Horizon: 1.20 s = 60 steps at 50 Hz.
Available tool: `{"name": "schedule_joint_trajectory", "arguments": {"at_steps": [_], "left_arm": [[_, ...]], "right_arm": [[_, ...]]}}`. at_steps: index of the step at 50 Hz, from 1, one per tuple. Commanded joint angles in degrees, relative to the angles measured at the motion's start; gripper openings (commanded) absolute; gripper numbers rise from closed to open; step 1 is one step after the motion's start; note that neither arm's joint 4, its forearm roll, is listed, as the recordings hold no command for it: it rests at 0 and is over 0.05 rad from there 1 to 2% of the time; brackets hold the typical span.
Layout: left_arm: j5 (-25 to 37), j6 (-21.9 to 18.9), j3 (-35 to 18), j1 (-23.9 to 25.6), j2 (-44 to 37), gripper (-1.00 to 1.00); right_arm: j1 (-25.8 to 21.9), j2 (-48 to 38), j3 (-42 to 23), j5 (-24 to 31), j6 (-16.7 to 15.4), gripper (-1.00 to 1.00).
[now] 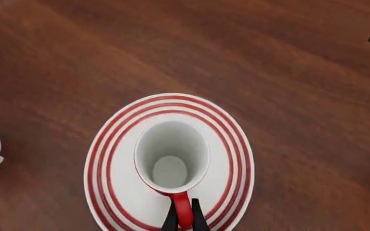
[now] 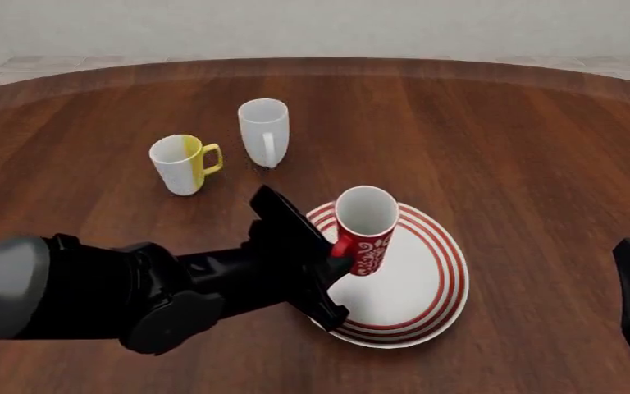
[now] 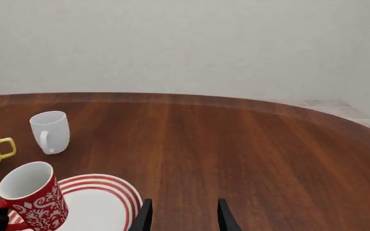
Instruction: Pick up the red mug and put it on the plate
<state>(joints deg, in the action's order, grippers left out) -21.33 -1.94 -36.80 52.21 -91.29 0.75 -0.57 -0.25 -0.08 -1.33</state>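
The left claw [image 1: 183, 222] is clamped on the handle of the tall red ceramic mug [image 2: 364, 230] with white swirl pattern. The mug stands over the large round white plate [image 2: 425, 283] with red rim rings, toward its 10 o'clock edge; contact cannot be confirmed. The right claw [image 3: 183, 216] is spread wide, holding nothing, over the brown wooden worktop [image 2: 490, 131].

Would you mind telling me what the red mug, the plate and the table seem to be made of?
Red mug: probably glazed ceramic, with a smooth white inside and a printed swirl pattern. Plate: likely the same, glossy white with red rings. Table: looks like polished dark wood with visible grain.
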Motion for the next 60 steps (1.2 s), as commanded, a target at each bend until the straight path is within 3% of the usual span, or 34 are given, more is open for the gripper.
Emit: {"name": "schedule_joint_trajectory", "arguments": {"at_steps": [1, 60], "left_arm": [[-0.11, 0.24, -0.69, 0.08, -1.19, -1.00], [-1.29, 1.88, -2.55, 0.81, -6.72, -1.00]], "right_arm": [[-0.04, -0.03, 0.00, 0.00, -0.06, 1.00], [0.34, -0.14, 0.00, -0.01, 0.57, 1.00]]}}
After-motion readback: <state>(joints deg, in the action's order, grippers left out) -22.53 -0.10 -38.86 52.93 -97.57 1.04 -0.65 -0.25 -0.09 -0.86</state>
